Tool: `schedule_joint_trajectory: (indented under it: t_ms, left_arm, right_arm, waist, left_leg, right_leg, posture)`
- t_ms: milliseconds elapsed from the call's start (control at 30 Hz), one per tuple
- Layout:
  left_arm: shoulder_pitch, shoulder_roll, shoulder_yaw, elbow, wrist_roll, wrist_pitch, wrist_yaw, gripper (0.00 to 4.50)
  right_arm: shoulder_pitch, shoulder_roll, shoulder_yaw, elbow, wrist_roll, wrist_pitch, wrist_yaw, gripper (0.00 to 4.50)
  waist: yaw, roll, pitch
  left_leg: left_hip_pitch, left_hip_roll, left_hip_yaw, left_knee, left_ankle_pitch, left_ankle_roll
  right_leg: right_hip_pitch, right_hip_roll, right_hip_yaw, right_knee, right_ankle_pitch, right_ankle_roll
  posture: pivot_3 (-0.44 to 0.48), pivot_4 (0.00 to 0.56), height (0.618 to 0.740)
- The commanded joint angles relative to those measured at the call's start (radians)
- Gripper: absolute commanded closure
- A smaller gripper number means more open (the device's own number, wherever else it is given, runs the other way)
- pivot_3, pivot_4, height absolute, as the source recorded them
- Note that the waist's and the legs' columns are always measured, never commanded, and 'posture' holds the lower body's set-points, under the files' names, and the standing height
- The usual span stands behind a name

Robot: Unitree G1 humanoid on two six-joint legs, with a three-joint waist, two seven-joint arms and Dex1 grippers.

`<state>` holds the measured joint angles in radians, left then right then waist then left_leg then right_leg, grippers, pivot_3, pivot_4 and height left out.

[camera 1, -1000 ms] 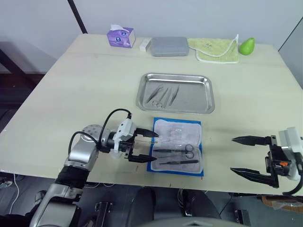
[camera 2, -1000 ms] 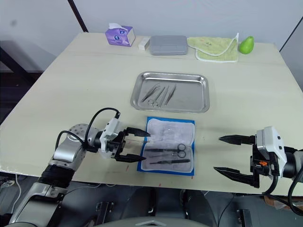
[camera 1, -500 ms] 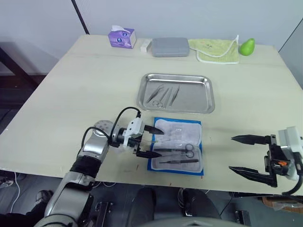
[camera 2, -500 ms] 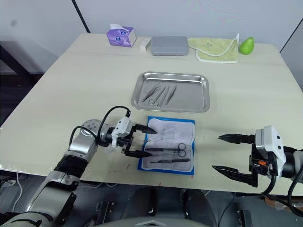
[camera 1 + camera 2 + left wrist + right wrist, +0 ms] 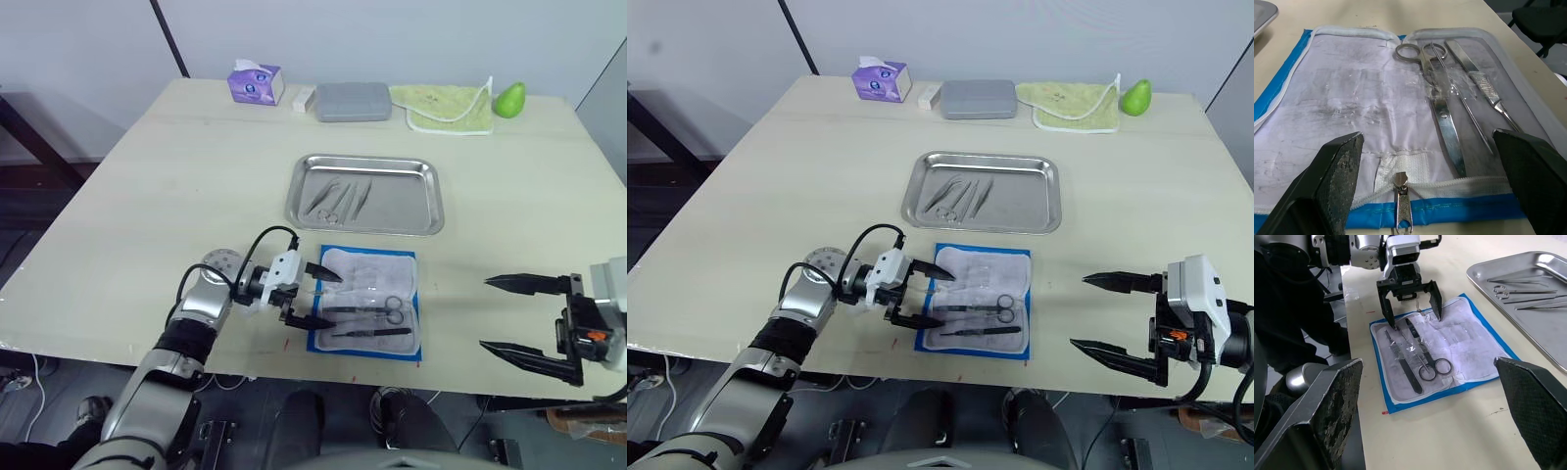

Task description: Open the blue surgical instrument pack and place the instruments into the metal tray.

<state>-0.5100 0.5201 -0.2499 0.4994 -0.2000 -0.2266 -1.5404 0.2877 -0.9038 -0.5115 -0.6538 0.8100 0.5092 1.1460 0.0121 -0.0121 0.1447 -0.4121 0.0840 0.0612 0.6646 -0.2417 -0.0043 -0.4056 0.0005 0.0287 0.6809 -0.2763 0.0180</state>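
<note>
Two arms over one big pale table [image 5: 176, 186], and the work sits near its front edge. The tray [image 5: 365, 194] lies mid-table, shiny, with several thin instruments [image 5: 338, 198] already lying in its left half. Just in front of it, close but apart, the pack [image 5: 368, 304] lies opened flat, white lining up, blue border all round.

Along the far edge there's a green cloth [image 5: 450, 106], a grey case [image 5: 353, 100], a purple tissue box [image 5: 255, 83] and a green pear [image 5: 509, 99] at the far right corner.

Left gripper [image 5: 321, 297] is right at the pack's left edge, fingers spread wide, tips over the lining; one tip near the upper blue border, the other by the tool ends. It holds nothing. From its wrist camera the zip pull [image 5: 1402, 195] sits between the fingers at the near border.

Right gripper [image 5: 509, 313] hangs well off to the right of the pack, inside the table's front edge, fingers wide apart too, empty.

In the pack: scissors [image 5: 1439, 106] with ring handles, a thin probe-like tool beside them, and a scalpel handle [image 5: 1480, 85], all lying side by side, seemingly under clear plastic.
</note>
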Motion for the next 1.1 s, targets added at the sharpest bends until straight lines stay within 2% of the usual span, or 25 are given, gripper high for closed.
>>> schedule_joint_trajectory:
  t_ms: [33,267,433,600,733,867,933,967,1000,1100]
  left_arm:
    - [0.012,-0.002,-0.043,0.065,0.052,-0.009,-0.019,0.03]
    - [0.001,-0.012,-0.062,0.141,0.077,-0.052,-0.012,0.03]
    - [-0.007,-0.016,-0.065,0.179,0.080,-0.079,-0.013,0.03]
    - [-0.010,-0.019,-0.064,0.188,0.076,-0.087,-0.016,0.03]
    - [-0.007,-0.029,-0.067,0.192,0.074,-0.089,-0.019,0.03]
    - [-0.005,-0.037,-0.067,0.194,0.075,-0.084,-0.011,0.00]
    - [-0.004,-0.038,-0.067,0.191,0.076,-0.083,-0.008,0.00]
    - [-0.003,-0.039,-0.067,0.189,0.076,-0.083,-0.007,0.00]
    - [-0.002,-0.039,-0.066,0.185,0.076,-0.081,-0.005,0.00]
    - [0.001,-0.039,-0.066,0.173,0.075,-0.075,-0.002,0.00]
  right_arm:
    - [-0.022,-0.013,0.012,-0.028,0.015,0.006,-0.018,0.00]
    - [-0.072,0.001,0.070,-0.039,0.014,0.023,-0.088,0.00]
    - [-0.115,0.040,0.159,-0.059,-0.094,-0.037,-0.167,0.00]
    - [-0.235,0.036,0.361,-0.051,-0.286,-0.012,-0.287,0.00]
    - [-0.485,0.122,0.627,0.066,-0.331,0.141,-0.309,0.00]
    - [-0.605,0.176,0.758,0.148,-0.400,0.173,-0.312,1.16]
    - [-0.643,0.189,0.816,0.177,-0.448,0.166,-0.309,2.22]
    - [-0.654,0.192,0.834,0.186,-0.465,0.164,-0.309,2.36]
    - [-0.666,0.194,0.859,0.200,-0.491,0.155,-0.305,2.78]
    - [-0.691,0.188,0.908,0.221,-0.533,0.136,-0.276,2.78]
  waist:
    - [0.000,0.001,-0.001]
    - [0.002,0.006,-0.004]
    - [0.001,0.008,-0.008]
    - [0.001,0.012,-0.011]
    - [-0.005,0.011,-0.015]
    - [0.007,0.012,-0.015]
    - [0.004,0.012,-0.015]
    - [0.001,0.012,-0.015]
    - [0.001,0.012,-0.015]
    - [0.001,0.012,-0.015]
  left_leg:
    - [0.000,0.000,0.000,0.000,0.000,0.000]
    - [0.005,-0.001,-0.002,0.000,0.000,0.000]
    - [0.012,-0.001,-0.001,-0.001,0.000,0.000]
    - [0.012,-0.001,0.000,-0.002,0.000,0.000]
    - [0.014,-0.001,0.001,-0.003,0.000,0.000]
    - [0.012,-0.003,0.000,-0.005,0.000,0.000]
    - [0.012,-0.004,0.002,-0.005,-0.001,0.002]
    - [0.012,-0.004,0.002,-0.005,-0.001,0.002]
    - [0.013,-0.004,0.002,-0.005,-0.001,0.002]
    - [0.014,-0.004,0.003,-0.005,-0.001,0.002]
  right_leg:
    - [0.000,0.000,0.000,0.000,0.000,0.000]
    - [0.007,0.001,0.000,-0.001,-0.002,0.002]
    - [0.012,0.001,0.001,-0.001,-0.002,0.002]
    - [0.012,0.001,0.002,-0.001,-0.002,0.003]
    - [0.012,0.001,0.004,-0.001,-0.003,0.002]
    - [0.011,0.001,0.005,-0.002,-0.001,-0.003]
    - [0.010,0.001,0.010,-0.002,-0.001,-0.002]
    - [0.010,0.001,0.010,-0.002,-0.001,-0.002]
    - [0.010,0.001,0.011,-0.002,-0.001,-0.002]
    - [0.010,0.001,0.012,-0.001,-0.004,0.000]
  posture:
    - [0.000,0.150,0.740]
    - [0.000,0.150,0.740]
    - [0.000,0.150,0.740]
    - [0.000,0.150,0.740]
    - [0.000,0.150,0.740]
    - [0.000,0.150,0.740]
    - [0.000,0.150,0.740]
    - [0.000,0.150,0.740]
    - [0.000,0.150,0.740]
    - [0.000,0.150,0.740]
